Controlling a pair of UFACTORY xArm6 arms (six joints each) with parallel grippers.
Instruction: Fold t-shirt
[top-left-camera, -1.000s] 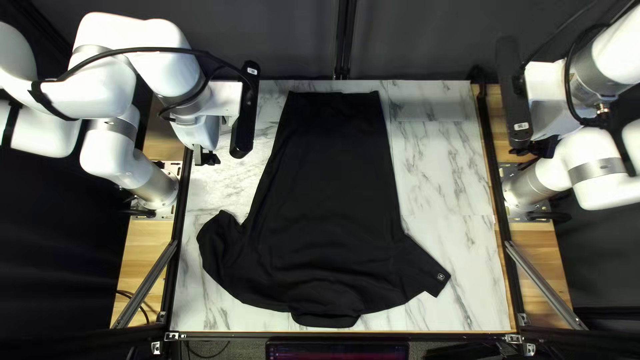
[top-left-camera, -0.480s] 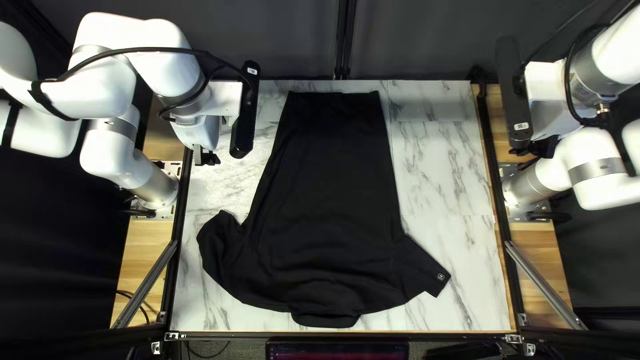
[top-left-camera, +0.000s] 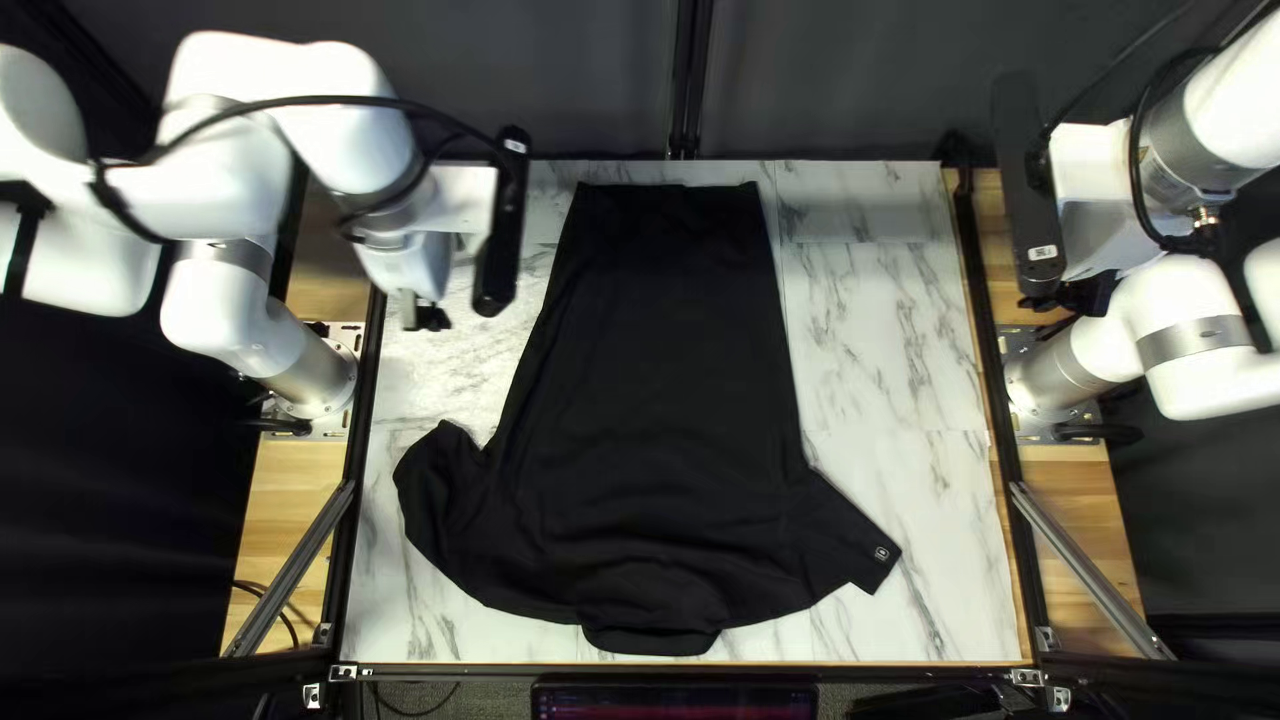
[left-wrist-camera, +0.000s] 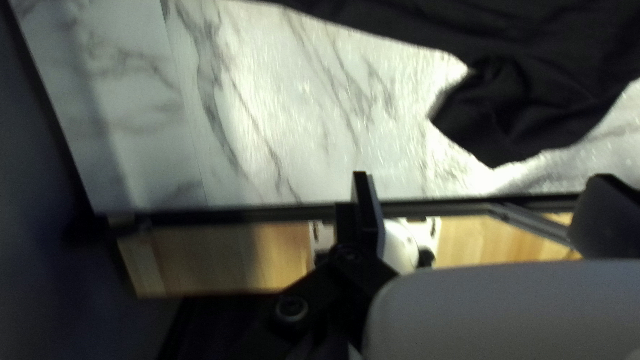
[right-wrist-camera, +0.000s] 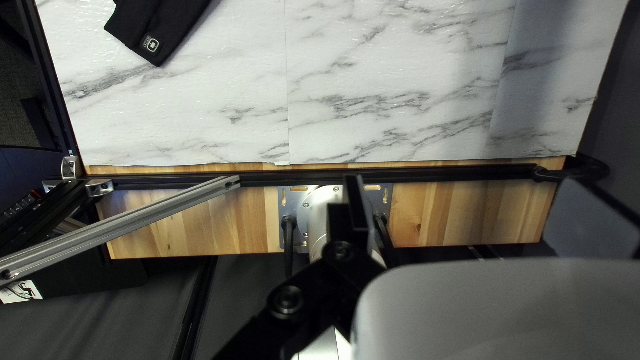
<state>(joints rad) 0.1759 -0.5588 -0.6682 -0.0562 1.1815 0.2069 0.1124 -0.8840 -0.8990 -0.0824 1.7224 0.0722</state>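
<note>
The black t-shirt (top-left-camera: 654, 387) lies spread on the marble-patterned table, its wide shoulder end near the front edge; the left-side sleeve is crumpled, the right-side one flat. Beyond the shirt's left edge my left gripper (top-left-camera: 423, 318) hangs over the table, touching no cloth. My right gripper (top-left-camera: 1075, 299) is off the table's right edge. In the left wrist view my left gripper (left-wrist-camera: 481, 205) is open and empty, with the shirt (left-wrist-camera: 533, 100) ahead of it. My right gripper (right-wrist-camera: 470, 210) is open and empty too; a sleeve (right-wrist-camera: 157, 37) shows farther ahead.
Marble surface (top-left-camera: 880, 347) shows on both sides of the shirt. Black rails run along the table's sides, with wooden strips (top-left-camera: 1067, 494) and slanted metal braces (top-left-camera: 1087, 567) outside them. A dark curtain (top-left-camera: 827, 80) stands behind the far edge.
My left arm has shifted slightly to the right in the top left view, its gripper moving with it. My right arm and the shirt have stayed as they were.
</note>
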